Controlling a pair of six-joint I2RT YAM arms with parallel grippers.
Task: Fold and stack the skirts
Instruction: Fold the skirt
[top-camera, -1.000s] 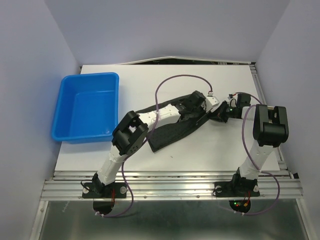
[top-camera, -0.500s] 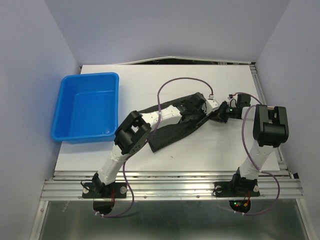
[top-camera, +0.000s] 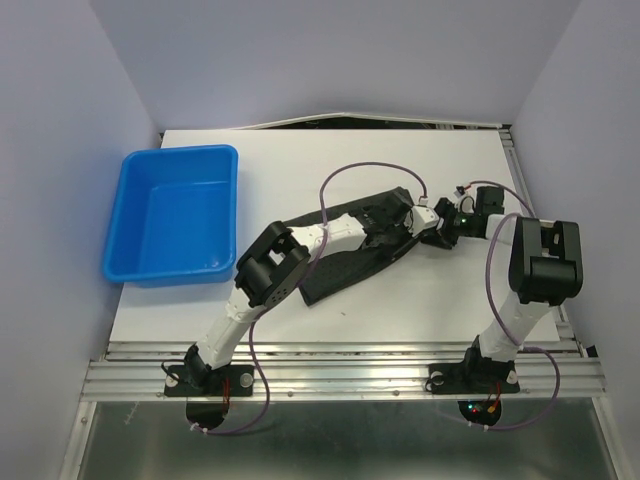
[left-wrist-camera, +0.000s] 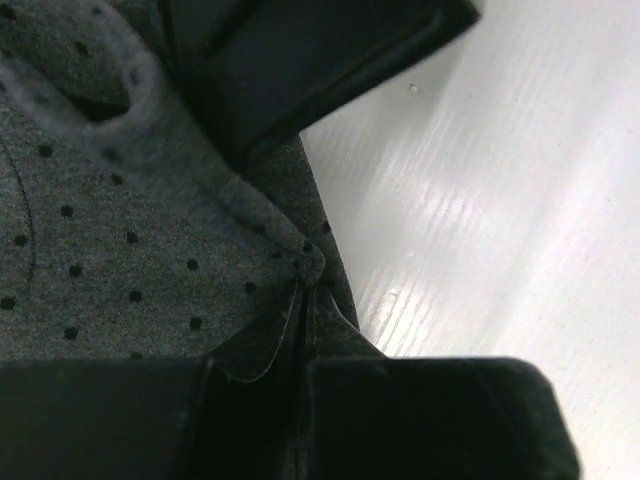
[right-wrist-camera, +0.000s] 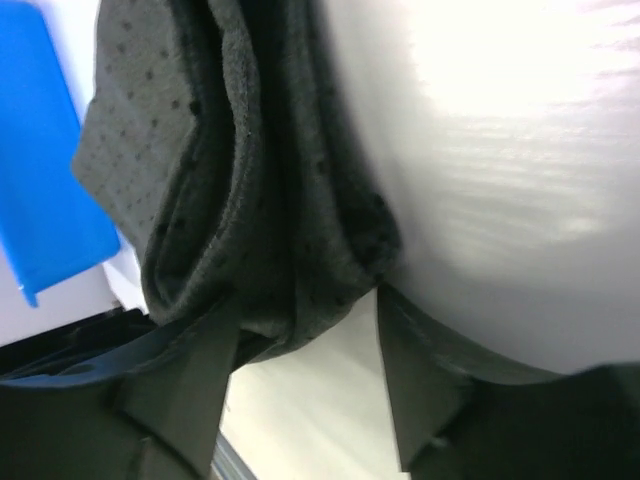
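Observation:
A dark dotted skirt (top-camera: 340, 270) lies folded in a long strip across the middle of the table, running from near left to far right. Both grippers meet at its far right end. My left gripper (top-camera: 400, 215) reaches over the cloth, and in its wrist view the jaws (left-wrist-camera: 303, 330) stand pressed together on a thin fold of the skirt (left-wrist-camera: 120, 230). My right gripper (top-camera: 428, 222) comes in from the right. In the right wrist view its jaws (right-wrist-camera: 308, 300) stand apart, with the bunched skirt edge (right-wrist-camera: 250, 180) lying loose between the fingertips (right-wrist-camera: 215, 350).
A blue tub (top-camera: 175, 160) stands at the table's left side, its inside bare, and also shows in the right wrist view as the blue tub (right-wrist-camera: 50, 200). The left arm's cable loops above the skirt. A metal rail runs along the near edge.
My right gripper has opened and let go of the skirt edge. The left arm has come down a little, still pinching the cloth.

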